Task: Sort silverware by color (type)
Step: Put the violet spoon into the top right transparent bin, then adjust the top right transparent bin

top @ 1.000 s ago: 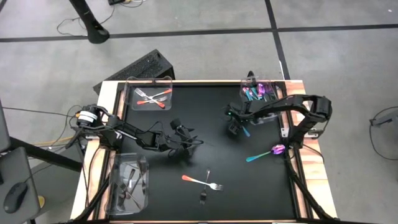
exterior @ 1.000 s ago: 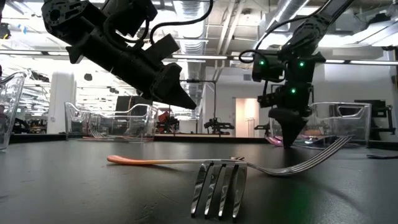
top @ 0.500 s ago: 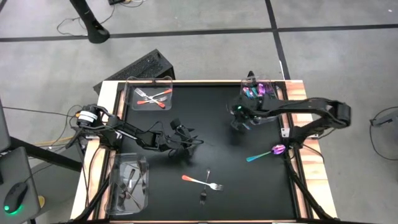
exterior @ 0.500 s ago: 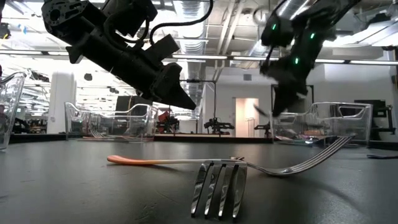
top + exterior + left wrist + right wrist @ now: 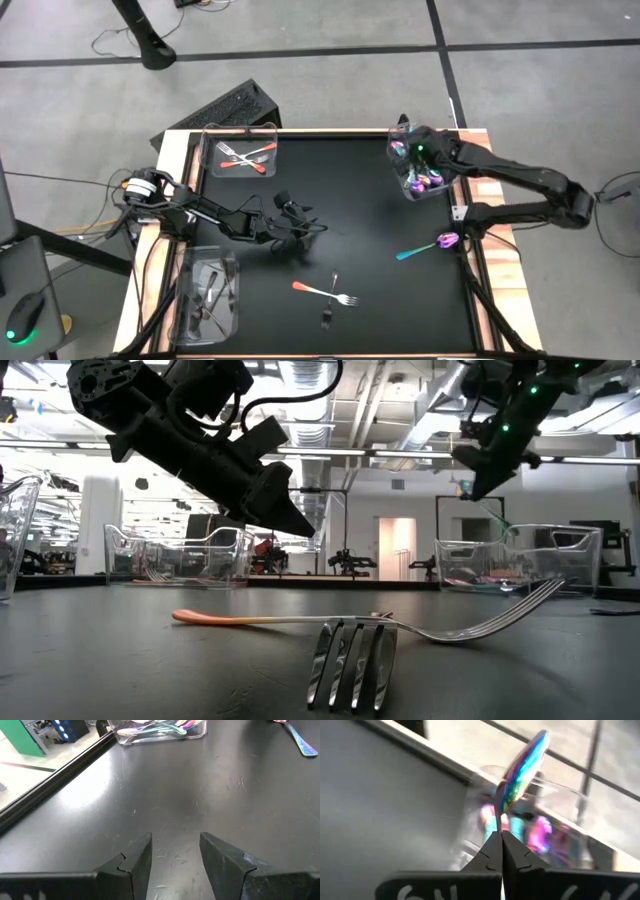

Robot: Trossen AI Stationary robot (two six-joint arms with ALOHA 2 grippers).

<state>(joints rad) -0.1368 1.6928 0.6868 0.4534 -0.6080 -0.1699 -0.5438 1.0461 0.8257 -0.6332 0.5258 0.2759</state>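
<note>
High view: right gripper (image 5: 412,158) over the far-right bin (image 5: 440,186) | fingers pinched on an iridescent spoon (image 5: 520,767) | left gripper (image 5: 292,225) mid-table, fingers (image 5: 137,862) spread, empty | loose: purple spoon (image 5: 430,245) by right edge, orange fork (image 5: 325,293) and dark fork (image 5: 327,318) near front

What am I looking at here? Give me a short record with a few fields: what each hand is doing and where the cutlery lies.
Right hand: shut on an iridescent purple-teal spoon, above the clear plastic bin of iridescent cutlery
Left hand: open, empty, over the black table
Loose on table: orange-handled silver fork, dark fork, iridescent spoon by the right edge
Other bins: orange-handled pieces, dark pieces
</note>
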